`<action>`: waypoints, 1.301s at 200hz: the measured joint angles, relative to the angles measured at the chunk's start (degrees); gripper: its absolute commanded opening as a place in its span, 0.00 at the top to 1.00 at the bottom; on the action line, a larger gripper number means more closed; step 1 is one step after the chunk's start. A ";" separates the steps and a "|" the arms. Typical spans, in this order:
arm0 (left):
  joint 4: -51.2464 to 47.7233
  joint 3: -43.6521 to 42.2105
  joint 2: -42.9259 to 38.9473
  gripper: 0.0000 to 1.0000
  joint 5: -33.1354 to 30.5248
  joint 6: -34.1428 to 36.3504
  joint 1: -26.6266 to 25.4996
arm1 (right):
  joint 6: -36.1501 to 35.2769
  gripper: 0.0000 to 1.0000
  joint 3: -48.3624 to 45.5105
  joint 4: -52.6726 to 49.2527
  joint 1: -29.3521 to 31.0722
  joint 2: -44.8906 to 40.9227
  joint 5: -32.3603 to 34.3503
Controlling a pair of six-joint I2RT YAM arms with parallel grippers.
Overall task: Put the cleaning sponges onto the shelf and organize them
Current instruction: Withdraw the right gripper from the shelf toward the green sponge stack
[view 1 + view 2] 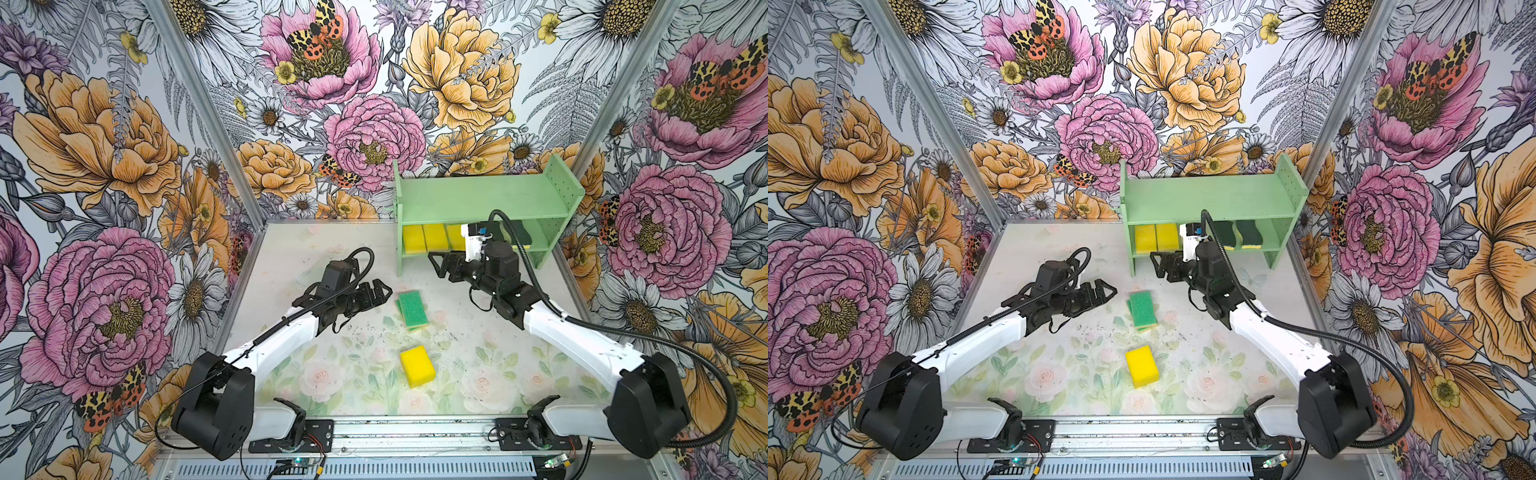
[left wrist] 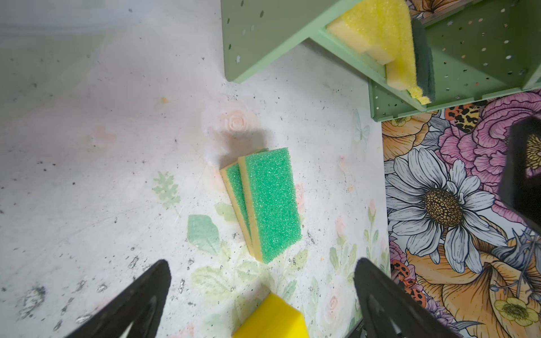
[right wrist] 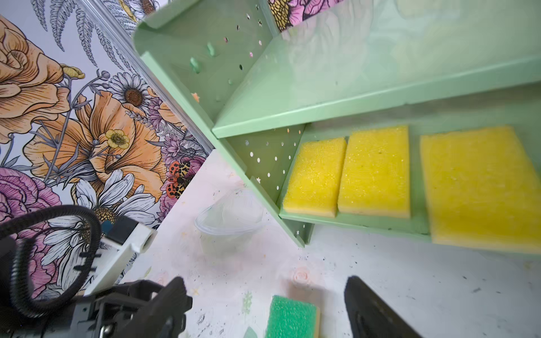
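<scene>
Between flowered walls (image 1: 104, 166), over the scuffed rose-print tabletop (image 1: 291, 257), the left gripper (image 1: 384, 291) gapes empty beside two overlapping green-topped sponges (image 1: 411, 309) and one yellow sponge (image 1: 417, 366). Rightward, the right gripper (image 1: 433, 266), also spread empty, hangs before the sponge-lined mint shelf (image 1: 478, 199).

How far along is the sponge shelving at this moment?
Done: at least three yellow sponges and two dark-green sponges sit on the lower tier of the shelf. In hand: nothing; left tool and right tool are open, empty. Left: two stacked green-topped sponges and one loose yellow sponge on the table.
</scene>
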 measured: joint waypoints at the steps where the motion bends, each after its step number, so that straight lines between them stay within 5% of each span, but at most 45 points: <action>1: -0.04 0.04 0.00 0.01 -0.07 -0.02 -0.04 | -0.02 0.11 0.00 -0.22 0.00 -0.22 0.00; 83: -5.64 3.32 -0.04 0.01 -4.42 -3.63 -3.21 | 2.45 0.08 -9.44 -13.99 0.00 -15.30 -2.32; 260: -8.37 10.25 7.91 0.01 -14.03 -10.78 -9.66 | 1.88 0.05 -18.56 -30.18 4.37 -26.14 -7.80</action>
